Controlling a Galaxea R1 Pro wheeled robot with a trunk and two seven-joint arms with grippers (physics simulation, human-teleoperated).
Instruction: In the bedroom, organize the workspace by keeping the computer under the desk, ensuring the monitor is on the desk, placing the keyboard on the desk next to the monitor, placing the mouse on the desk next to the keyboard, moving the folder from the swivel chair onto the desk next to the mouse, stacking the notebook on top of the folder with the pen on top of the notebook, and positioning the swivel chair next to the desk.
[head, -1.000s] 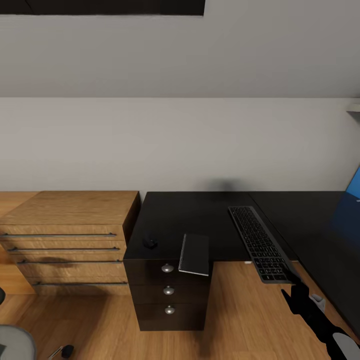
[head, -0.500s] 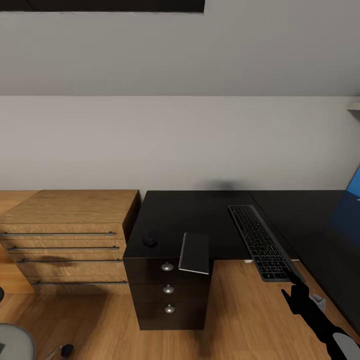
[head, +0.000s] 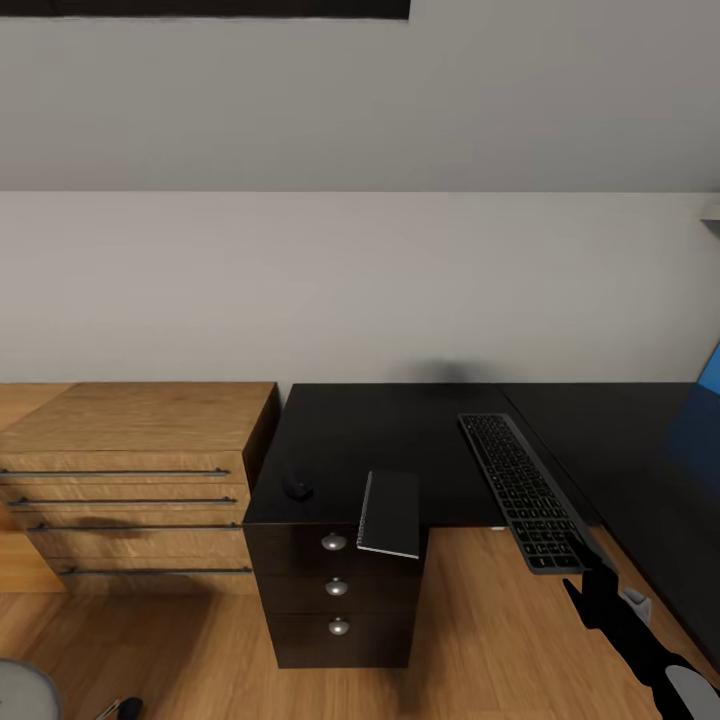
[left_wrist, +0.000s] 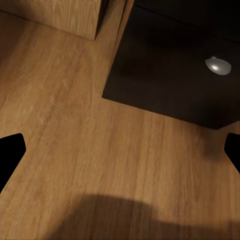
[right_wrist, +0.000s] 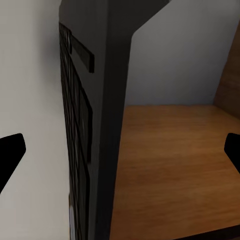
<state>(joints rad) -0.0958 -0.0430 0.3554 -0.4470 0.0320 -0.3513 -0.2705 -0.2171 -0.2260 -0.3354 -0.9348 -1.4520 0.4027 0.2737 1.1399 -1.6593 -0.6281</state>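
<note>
keyboard (head: 524, 490) lies on the desk (head: 400, 430), long axis running from the wall toward the robot, near end overhanging the front edge just above and beyond the right gripper (head: 590, 590). right arm is nearer. its fingers spread wide, holding nothing; left gripper (left_wrist: 120, 150) same, over wood floor. slim silver-grey slab w/ dark keys, matte black desktop, notebook (head: 390, 513) and mouse (head: 297, 487) near the left corner.

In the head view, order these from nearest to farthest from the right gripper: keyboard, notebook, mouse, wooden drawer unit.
1. keyboard, just above the right gripper.
2. notebook, overhanging the desk edge.
3. mouse, farther left.
4. wooden drawer unit, far left.
</note>
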